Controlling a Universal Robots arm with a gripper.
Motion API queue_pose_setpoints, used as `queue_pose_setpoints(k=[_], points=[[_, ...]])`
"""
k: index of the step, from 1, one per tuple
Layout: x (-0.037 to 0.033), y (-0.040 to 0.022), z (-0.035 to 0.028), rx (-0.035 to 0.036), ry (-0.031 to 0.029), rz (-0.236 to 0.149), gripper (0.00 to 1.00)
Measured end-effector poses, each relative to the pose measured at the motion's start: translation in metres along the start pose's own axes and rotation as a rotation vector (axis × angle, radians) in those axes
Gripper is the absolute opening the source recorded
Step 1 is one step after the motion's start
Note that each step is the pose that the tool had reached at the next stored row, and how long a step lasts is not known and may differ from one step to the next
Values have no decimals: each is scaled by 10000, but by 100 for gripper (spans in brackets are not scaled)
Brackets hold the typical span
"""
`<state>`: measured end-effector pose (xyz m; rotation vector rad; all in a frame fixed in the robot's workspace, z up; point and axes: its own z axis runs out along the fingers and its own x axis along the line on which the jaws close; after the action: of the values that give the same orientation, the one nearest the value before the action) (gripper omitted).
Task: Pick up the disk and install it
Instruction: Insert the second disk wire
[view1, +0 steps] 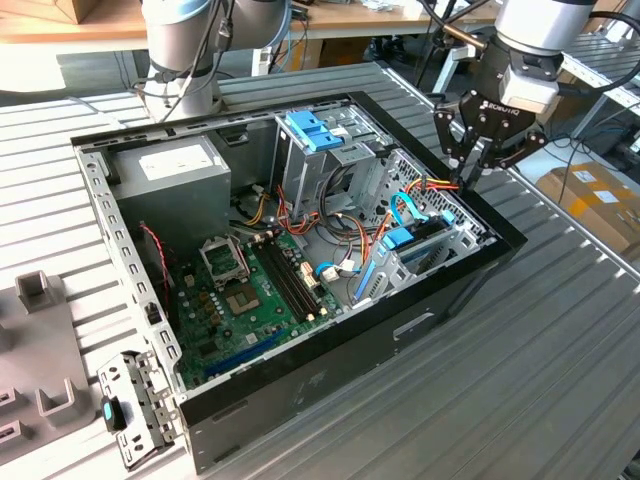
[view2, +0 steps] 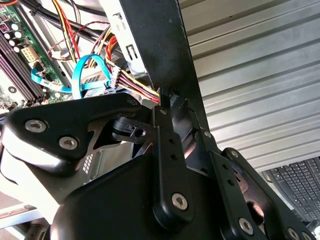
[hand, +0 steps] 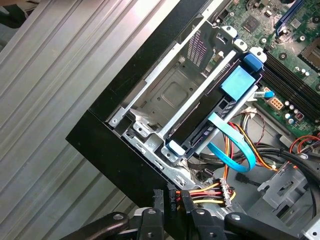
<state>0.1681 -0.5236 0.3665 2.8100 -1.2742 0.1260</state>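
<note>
The disk (hand: 207, 127), dark in a light-blue carrier frame, sits edge-up in the metal drive bay at the corner of the open computer case (view1: 330, 375). In the exterior view the disk (view1: 425, 235) is at the case's right end. My gripper (view1: 463, 180) hangs just above that end. Its fingers are part open around a black power connector (hand: 171, 197) with red, yellow and black wires, close beside the disk's end. In the second wrist view the gripper (view2: 172, 102) meets the same wire bundle at the case wall.
A blue data cable (hand: 232, 150) loops beside the disk. A grey cage with a blue latch (view1: 315, 130) stands at the back of the case, the motherboard (view1: 250, 290) in the middle. A loose metal bracket (view1: 135, 405) lies outside, at the exterior view's left.
</note>
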Motion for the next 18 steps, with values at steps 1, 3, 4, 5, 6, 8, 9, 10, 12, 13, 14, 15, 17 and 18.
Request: queue_pose_setpoints(k=[1,3,4,5,6,8,9,10,12,13,14,15,17,18], points=[[0,0,0,0,1,0,22],[0,0,-1,0,0,0,16],[0,0,-1,0,0,0,16],[0,0,-1,0,0,0,16],[0,0,-1,0,0,0,16],[0,0,-1,0,0,0,16],[0,0,-1,0,0,0,16],[0,0,-1,0,0,0,16],[0,0,-2,0,0,0,16],[1,0,-10,-3,4,0,16],[2,0,-21,-3,4,0,16],[3,0,-32,-1,2,0,16],[5,1,-59,0,1,0,16],[7,1,-71,-7,10,-1,16]])
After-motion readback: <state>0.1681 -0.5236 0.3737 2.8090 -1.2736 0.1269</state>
